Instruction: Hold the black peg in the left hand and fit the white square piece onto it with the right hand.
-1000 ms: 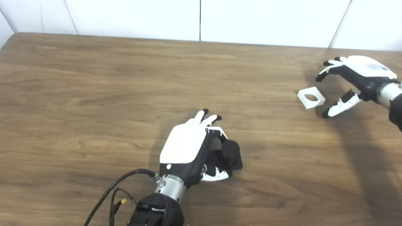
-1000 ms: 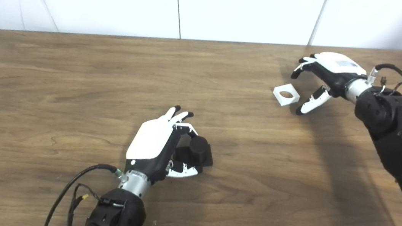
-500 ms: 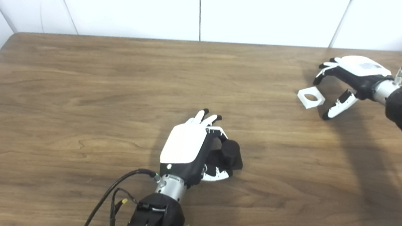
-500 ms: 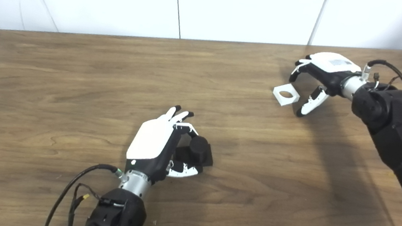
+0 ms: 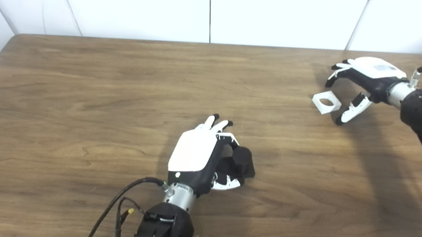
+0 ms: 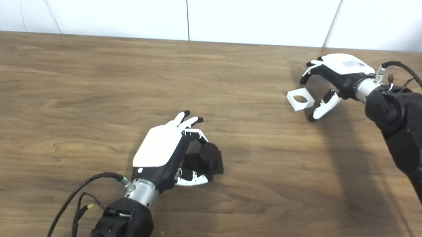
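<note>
Wood-grain bench [image 5: 77, 90] carries both task parts, well apart. Near the front middle, the left robot hand [image 5: 200, 153] lies with its white back up, its fingers and thumb curled beside the black peg [image 5: 241, 163]; whether they actually clamp it or only touch it cannot be told. The peg sits on the bench surface. Far to the right, the white square piece [image 5: 326, 102], with a round hole through it, lies flat on the wood. The right robot hand [image 5: 360, 80] is open, fingers arched above and behind the piece, thumb just beside it.
</note>
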Tool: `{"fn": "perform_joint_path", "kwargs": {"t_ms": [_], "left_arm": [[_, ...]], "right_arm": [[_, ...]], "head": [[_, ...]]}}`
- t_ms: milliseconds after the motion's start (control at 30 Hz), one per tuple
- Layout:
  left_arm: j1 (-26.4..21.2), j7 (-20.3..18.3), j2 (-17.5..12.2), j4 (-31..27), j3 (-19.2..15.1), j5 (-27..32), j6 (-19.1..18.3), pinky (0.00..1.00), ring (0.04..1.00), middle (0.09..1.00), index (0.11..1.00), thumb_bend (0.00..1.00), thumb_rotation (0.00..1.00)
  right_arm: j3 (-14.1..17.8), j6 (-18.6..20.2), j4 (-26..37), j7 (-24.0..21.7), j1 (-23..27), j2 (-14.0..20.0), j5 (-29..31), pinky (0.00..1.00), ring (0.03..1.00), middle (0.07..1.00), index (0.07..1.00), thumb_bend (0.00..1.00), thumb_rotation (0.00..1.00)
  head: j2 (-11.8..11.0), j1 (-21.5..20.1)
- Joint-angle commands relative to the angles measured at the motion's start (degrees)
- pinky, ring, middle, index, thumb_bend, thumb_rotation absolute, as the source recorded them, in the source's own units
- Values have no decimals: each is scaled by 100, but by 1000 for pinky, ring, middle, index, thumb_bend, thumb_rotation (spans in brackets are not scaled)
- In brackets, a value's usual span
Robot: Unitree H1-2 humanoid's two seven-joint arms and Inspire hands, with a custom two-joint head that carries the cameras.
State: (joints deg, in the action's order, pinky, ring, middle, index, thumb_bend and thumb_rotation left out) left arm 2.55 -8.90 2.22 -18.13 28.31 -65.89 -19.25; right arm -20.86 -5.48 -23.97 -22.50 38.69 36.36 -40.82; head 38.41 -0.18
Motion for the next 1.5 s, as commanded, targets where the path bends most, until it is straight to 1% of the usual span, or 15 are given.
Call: {"fn": "perform_joint_path", "kwargs": {"t_ms": [0,300,600,833,1100,1467], "left_arm": [[-31,5,13,113,34,-73,40,931,991,907,492,518,67],[-32,52,7,121,22,-30,50,931,991,908,491,518,68],[-23,71,-15,106,26,-32,72,930,990,907,492,517,68],[-14,52,5,94,36,-31,48,925,989,907,491,518,67],[0,33,-15,47,23,-19,53,924,990,909,492,516,69],[6,47,-7,17,-7,44,62,940,993,907,492,517,69]], "right_arm": [[103,-30,116,60,416,40,52,1000,1000,950,744,870,218],[49,24,46,14,474,-60,-5,1000,1000,956,753,869,228],[8,-13,-39,33,513,-136,-76,1000,1000,949,745,873,222],[-49,40,-67,-53,543,-164,-144,1000,1000,954,752,871,229],[-112,25,-151,-84,569,-157,-189,1000,1000,953,749,875,226],[-151,15,-87,-123,502,-85,-226,1000,1000,940,743,871,201]], "head": [[4,-5],[9,-6],[7,-18],[4,-14],[19,-41],[91,-112]]}}
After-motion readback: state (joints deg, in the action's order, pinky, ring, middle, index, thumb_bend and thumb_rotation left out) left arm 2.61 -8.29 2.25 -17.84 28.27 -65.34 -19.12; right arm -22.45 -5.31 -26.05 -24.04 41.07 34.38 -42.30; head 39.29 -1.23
